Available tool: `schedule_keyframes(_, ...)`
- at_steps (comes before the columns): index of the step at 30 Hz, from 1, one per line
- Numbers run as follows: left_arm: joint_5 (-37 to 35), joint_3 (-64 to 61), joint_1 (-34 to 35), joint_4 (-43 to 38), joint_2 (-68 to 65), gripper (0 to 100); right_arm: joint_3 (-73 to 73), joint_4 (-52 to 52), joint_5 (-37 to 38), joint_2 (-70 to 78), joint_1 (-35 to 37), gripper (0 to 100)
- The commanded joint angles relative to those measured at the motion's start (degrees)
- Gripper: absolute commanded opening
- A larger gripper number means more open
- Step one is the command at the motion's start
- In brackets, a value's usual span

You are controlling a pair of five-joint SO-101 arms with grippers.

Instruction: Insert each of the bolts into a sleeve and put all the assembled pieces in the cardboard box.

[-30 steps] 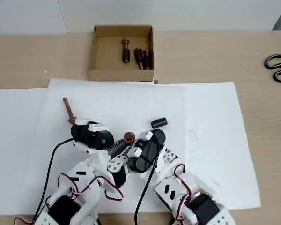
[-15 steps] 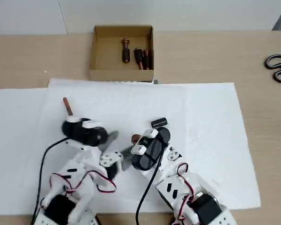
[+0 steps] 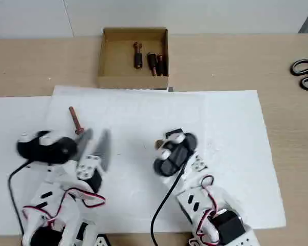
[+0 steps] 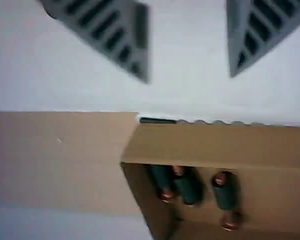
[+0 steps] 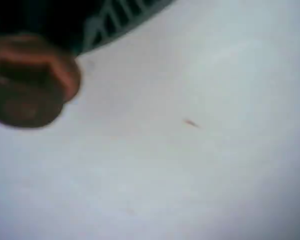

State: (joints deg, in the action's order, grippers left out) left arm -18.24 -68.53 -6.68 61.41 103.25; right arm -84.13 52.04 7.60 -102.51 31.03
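White paper [image 3: 231,154] covers the table [image 3: 41,56]; right gripper [image 3: 161,146] fingers clamp a bolt [image 5: 30,82] beside the sleeve [image 3: 170,134] around the middle of the table, left gripper [image 3: 95,137] fingers spread wide near the loose bolt [image 3: 75,119], so a skewed grip could jam insertion or knock the sleeve rolling.

Blurry bolt [image 5: 30,82], scissors [image 3: 304,75] partly off rt edge

a light wooden table [image 3: 41,61] spans the scene, with a pale wall [image 3: 195,15] beyond its far edge. overlapping white paper sheets [image 3: 231,128] cover its near part. black-handled scissors [image 3: 304,75] lie at the far right.
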Motion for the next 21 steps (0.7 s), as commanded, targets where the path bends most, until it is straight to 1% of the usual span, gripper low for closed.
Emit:
schedule_keyframes(1,0.35,2.15,5.36,0.35,0.09,2,5.45,1.19,-3.6,-0.22,-6.11,0.4)
schedule_keyframes(4,0.35,-0.66,7.38,0.62,0.0,0,8.79,1.27,-5.36,1.36,-9.19,0.4)
schedule_keyframes(7,0.35,-8.13,7.65,0.88,0.0,1,14.24,1.27,-5.8,8.92,-11.65,0.4)
schedule_keyframes(9,0.35,-12.97,7.65,0.44,0.26,1,19.43,1.19,-8.18,17.01,-13.23,0.4)
schedule_keyframes(11,0.35,-15.25,7.65,0.44,0.26,1,25.76,1.19,-10.2,26.33,-13.93,0.4)
schedule_keyframes(14,0.79,-17.45,7.65,0.35,0.26,1,36.31,1.1,-10.02,40.31,-14.02,0.4)
schedule_keyframes(17,3.43,-20.44,7.65,-1.23,0.26,1,46.15,-1.01,-9.85,52.79,-13.76,0.4)
schedule_keyframes(21,3.78,-23.78,7.65,-3.16,0.26,1,58.11,-3.12,-7.47,67.56,-13.67,0.4)
